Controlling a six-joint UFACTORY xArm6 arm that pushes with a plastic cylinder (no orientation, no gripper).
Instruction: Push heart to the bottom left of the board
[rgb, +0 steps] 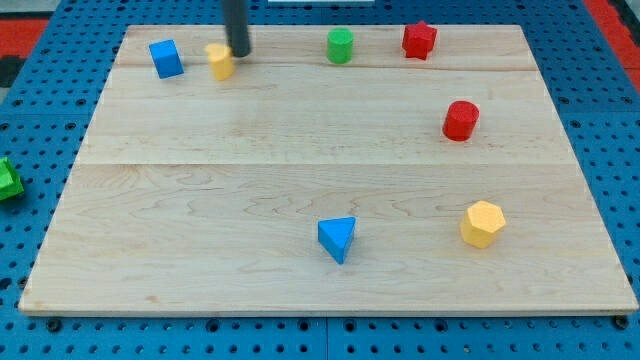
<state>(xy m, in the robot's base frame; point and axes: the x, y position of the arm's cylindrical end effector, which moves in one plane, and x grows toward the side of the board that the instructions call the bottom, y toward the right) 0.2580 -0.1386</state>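
A small yellow heart block (220, 61) sits near the board's top left. My tip (238, 53) is just to its right, touching or almost touching it. A blue cube (166, 58) stands to the heart's left. The wooden board (250, 190) fills most of the view.
A green cylinder (340, 46) and a red star-like block (419, 40) sit along the top edge. A red cylinder (461, 120) is at the right, a yellow hexagonal block (482, 223) at lower right, a blue triangle (338, 239) at bottom middle. A green block (8, 180) lies off the board at left.
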